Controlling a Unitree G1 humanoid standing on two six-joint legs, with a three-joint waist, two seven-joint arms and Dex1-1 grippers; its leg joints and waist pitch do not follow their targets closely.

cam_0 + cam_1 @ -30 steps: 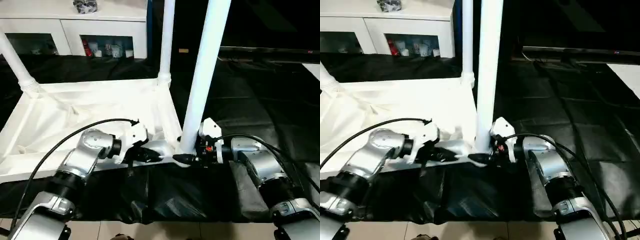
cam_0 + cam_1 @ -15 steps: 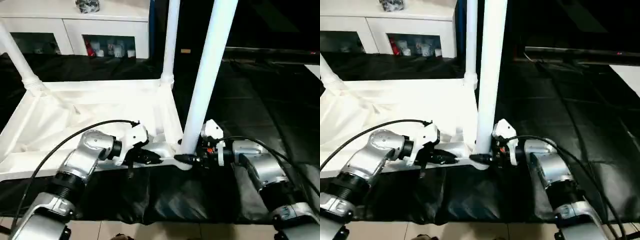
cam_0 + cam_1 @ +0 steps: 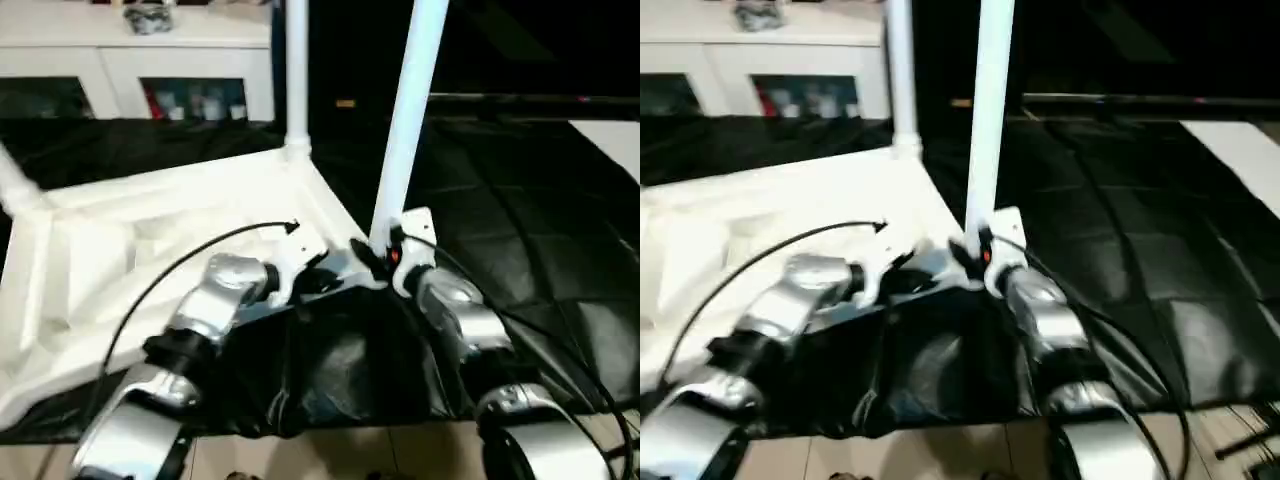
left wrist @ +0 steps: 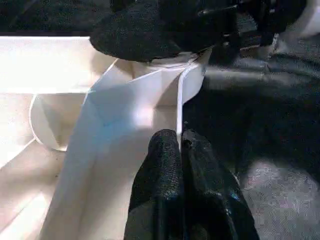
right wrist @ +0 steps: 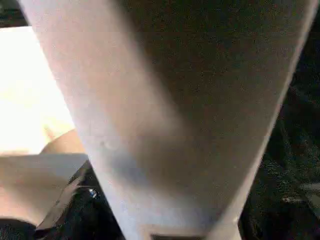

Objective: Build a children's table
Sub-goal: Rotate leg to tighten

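Table top (image 3: pixel 120 250) rim pinched by left claw (image 4: pixel 180 145); right claw (image 3: pixel 385 262) grips leg (image 3: pixel 405 120).

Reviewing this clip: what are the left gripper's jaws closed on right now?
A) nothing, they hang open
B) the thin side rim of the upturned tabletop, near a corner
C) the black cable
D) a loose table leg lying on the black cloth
B: in the left wrist view the left gripper has its jaws pinched on the tabletop's thin white rim by the corner socket.
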